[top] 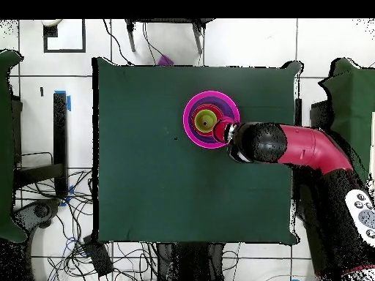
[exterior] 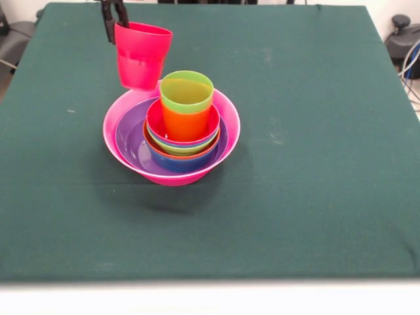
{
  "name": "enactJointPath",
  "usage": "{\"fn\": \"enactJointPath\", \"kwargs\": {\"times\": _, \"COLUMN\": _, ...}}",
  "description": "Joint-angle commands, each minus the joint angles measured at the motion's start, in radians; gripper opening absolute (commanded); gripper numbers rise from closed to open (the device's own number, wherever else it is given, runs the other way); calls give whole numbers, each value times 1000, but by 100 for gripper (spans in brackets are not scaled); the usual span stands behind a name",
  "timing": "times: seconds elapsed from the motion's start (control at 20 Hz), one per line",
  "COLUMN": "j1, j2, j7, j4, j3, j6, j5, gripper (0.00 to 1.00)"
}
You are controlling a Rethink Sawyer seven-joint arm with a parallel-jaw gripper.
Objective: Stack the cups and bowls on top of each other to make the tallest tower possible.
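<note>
The tower [exterior: 172, 134] stands mid-table: a huge pink bowl [exterior: 118, 152] holds a purple bowl [exterior: 130, 141], then dark blue, orange, lime green and red-pink bowls nested inside. An orange cup [exterior: 186, 123] sits in them with a lime green cup [exterior: 187, 92] nested in its top. My gripper [exterior: 113, 18] is shut on the rim of the red-pink cup [exterior: 141, 56] and holds it upright in the air, behind and left of the tower. In the overhead view the tower [top: 209, 119] shows beside the red-pink cup [top: 222, 131] and the arm [top: 293, 146].
The green cloth-covered table [exterior: 315, 164] stretches around the tower. Cables and chair parts lie off the table's edges in the overhead view.
</note>
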Motion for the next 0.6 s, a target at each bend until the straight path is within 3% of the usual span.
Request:
{"fn": "enactJointPath", "kwargs": {"times": 0.05, "j1": 57, "j2": -3, "j7": 35, "j4": 23, "j3": -66, "j6": 72, "j5": -28, "gripper": 0}}
{"fn": "enactJointPath", "kwargs": {"times": 0.6, "j1": 63, "j2": -35, "j7": 44, "j4": 34, "j3": -67, "j6": 102, "j5": 33, "gripper": 0}}
